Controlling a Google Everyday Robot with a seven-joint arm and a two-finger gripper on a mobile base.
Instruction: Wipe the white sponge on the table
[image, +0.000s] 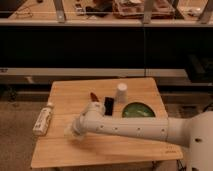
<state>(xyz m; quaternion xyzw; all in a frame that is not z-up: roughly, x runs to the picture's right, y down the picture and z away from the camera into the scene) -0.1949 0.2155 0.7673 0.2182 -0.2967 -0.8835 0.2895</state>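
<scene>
The table (135, 149) has a light plank-grained wooden top. My white arm reaches from the lower right across its front half to the left. My gripper (73, 131) is low over the left front part of the table, right of the bottle. A small pale soft shape at the gripper's tip looks like the white sponge (68, 133), held a little above the wood. The gripper hides most of it.
A long narrow white bottle (42, 121) lies at the table's left edge. An upturned white cup (121, 92) stands at the back middle. A green plate (138, 110) lies to the right. A black block (108, 106) and a reddish item (93, 96) lie mid-table.
</scene>
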